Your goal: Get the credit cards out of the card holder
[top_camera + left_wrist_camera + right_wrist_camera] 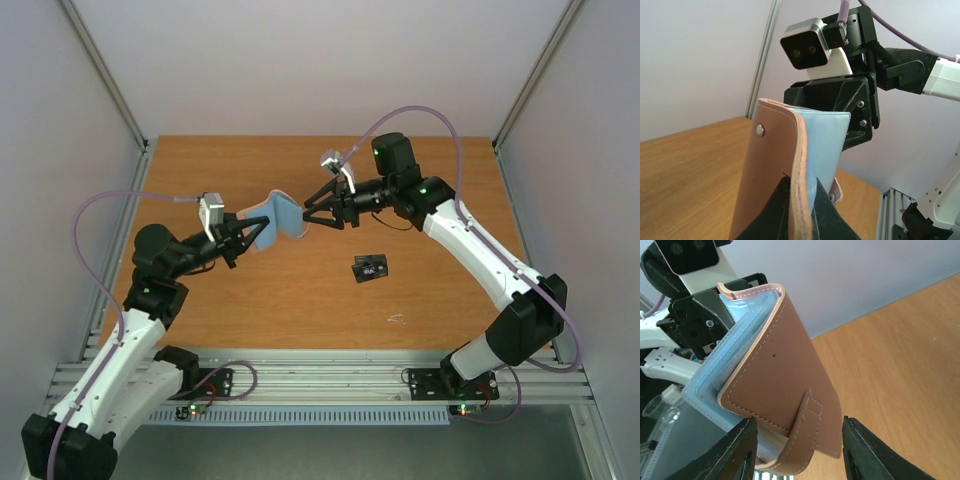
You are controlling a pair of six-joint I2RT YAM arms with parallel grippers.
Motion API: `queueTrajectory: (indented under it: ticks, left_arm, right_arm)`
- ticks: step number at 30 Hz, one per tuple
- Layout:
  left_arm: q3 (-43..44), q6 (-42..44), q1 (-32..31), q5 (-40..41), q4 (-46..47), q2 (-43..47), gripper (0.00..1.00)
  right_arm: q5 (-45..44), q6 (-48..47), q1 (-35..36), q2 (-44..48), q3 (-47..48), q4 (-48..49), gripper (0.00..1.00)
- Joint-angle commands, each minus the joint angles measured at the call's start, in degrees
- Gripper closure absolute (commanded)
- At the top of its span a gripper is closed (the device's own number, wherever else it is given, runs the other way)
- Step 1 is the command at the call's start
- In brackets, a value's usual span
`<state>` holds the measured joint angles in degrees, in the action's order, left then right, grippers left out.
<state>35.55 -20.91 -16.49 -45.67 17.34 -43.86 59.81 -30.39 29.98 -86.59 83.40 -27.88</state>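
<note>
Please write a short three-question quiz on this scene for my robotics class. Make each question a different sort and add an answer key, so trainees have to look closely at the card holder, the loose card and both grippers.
1. True or false: the card holder lies flat on the table.
2. What colour is the card lying loose on the table? A green, B black, C dark blue.
3. In the top view, which is nearer that loose card: the left gripper or the right gripper?

Key
1. False: it is up off the table, between the two grippers.
2. B
3. The right gripper
</note>
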Motion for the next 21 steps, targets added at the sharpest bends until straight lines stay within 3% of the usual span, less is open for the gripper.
queueTrajectory:
  ticks: [1,7,14,21]
  left_arm:
    - [1.7,0.5,-0.6,-0.8,4.2,0.2,1.00]
    - [1.5,-0.3,-0.6,0.6,4.2,0.2,1.00]
    - [1.3,-0.5,-0.6,1.3,4.3,0.1,1.00]
    - [1.2,-0.7,-0.6,1.5,4.2,0.2,1.00]
  right_arm:
    - [-0.9,-0.1,1.4,-1.0,1.5,0.8,0.53]
    - [1.4,-1.8,2.0,-0.3,1.4,-1.2,0.41]
    - [-9.1,-4.5,4.8,1.3,1.2,-3.1,0.39]
    - [-12.0,-3.2,5.9,2.5,-0.8,1.1,0.35]
